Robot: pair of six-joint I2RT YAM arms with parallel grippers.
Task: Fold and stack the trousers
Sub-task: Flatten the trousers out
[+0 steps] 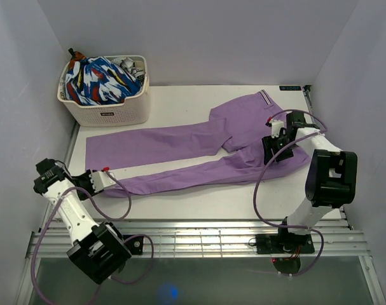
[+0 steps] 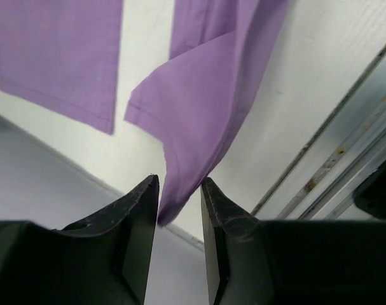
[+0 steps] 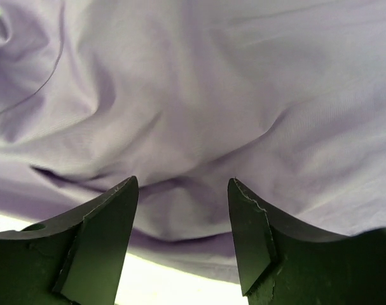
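Purple trousers (image 1: 180,136) lie flat on the white table (image 1: 180,203), waist at the far right, both legs running left. My left gripper (image 1: 107,180) is at the hem end of the near leg. In the left wrist view its jaws (image 2: 179,181) stand close together on a lifted corner of that leg (image 2: 205,89). The far leg's hem (image 2: 59,57) lies flat beyond. My right gripper (image 1: 274,151) sits low over the hip area by the waist. In the right wrist view it (image 3: 183,181) is open, with a raised fold of purple cloth (image 3: 193,82) between the fingers.
A white laundry basket (image 1: 107,114) with colourful patterned clothing (image 1: 100,79) stands at the back left. Metal rails (image 1: 199,238) run along the table's near edge, also in the left wrist view (image 2: 345,140). White walls close in the left, back and right.
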